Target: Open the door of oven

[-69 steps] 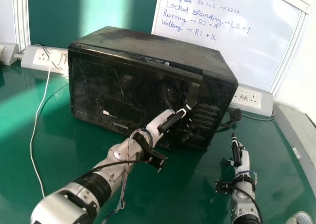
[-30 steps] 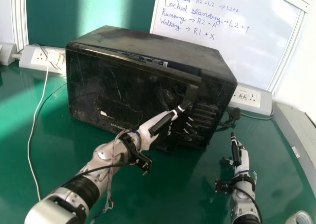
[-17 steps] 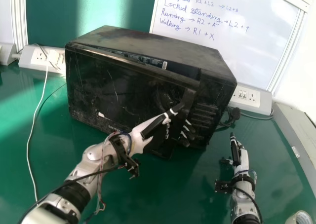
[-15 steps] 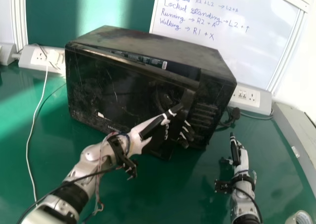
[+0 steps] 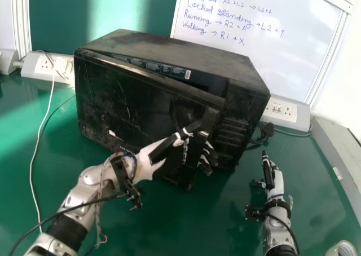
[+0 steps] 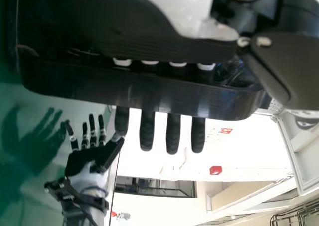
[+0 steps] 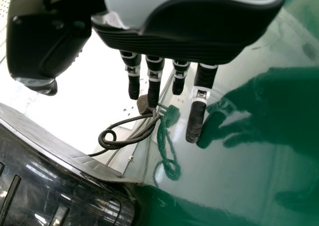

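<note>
The left hand (image 5: 148, 162) grips the ajar door (image 5: 132, 106) of the oven (image 5: 192, 53).

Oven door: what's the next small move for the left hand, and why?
I'd probably draw the oven door farther outward with the left hand: the door is ajar, with a gap along its top, and the fingertips reach behind its free edge.

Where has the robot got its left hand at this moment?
In the head view, the left hand is near the middle, at the free edge of the oven's partly open door, just left of the ribbed front panel.
</note>
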Controlling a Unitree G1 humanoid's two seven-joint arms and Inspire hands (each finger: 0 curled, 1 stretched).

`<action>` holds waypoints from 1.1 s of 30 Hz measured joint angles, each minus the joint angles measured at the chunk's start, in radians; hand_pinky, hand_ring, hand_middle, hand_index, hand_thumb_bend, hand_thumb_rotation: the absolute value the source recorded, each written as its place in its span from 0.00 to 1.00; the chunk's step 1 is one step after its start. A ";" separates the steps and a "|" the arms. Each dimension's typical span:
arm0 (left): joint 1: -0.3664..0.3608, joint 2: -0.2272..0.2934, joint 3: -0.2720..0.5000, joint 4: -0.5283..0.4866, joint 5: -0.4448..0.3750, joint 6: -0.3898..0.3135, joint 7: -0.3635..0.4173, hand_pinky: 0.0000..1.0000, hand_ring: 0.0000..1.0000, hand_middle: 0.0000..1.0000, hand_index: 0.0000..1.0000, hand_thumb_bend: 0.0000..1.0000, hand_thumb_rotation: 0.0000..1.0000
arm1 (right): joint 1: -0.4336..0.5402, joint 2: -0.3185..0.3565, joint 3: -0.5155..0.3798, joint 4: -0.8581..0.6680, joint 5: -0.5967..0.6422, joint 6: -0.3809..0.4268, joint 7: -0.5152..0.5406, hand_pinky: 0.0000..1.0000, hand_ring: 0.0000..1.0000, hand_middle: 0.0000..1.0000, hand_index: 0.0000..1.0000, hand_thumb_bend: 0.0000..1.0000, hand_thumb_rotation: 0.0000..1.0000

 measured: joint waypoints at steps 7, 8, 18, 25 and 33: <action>0.052 0.036 -0.004 -0.131 -0.049 0.097 -0.045 0.36 0.46 0.51 0.50 0.47 0.00 | 0.000 -0.001 0.018 0.000 -0.015 0.000 -0.010 0.81 0.88 0.89 0.93 0.85 1.00; 0.058 0.040 -0.005 -0.147 -0.052 0.105 -0.052 0.36 0.46 0.51 0.50 0.47 0.00 | 0.000 -0.002 0.019 0.000 -0.017 0.000 -0.013 0.81 0.88 0.90 0.94 0.86 1.00; 0.103 0.064 -0.015 -0.213 -0.069 0.111 -0.093 0.40 0.45 0.48 0.49 0.48 0.00 | 0.000 -0.005 0.024 0.000 -0.020 0.006 -0.019 0.83 0.89 0.91 0.95 0.78 1.00; 0.122 0.082 -0.013 -0.220 -0.124 0.109 -0.153 0.39 0.46 0.48 0.50 0.47 0.00 | 0.000 -0.006 0.021 0.000 -0.019 0.006 -0.018 0.82 0.89 0.91 0.95 0.81 1.00; 0.127 0.124 -0.005 -0.178 -0.162 0.052 -0.276 0.37 0.46 0.49 0.50 0.47 0.00 | 0.000 -0.011 0.021 0.001 -0.020 0.006 -0.016 0.79 0.88 0.91 0.93 0.81 1.00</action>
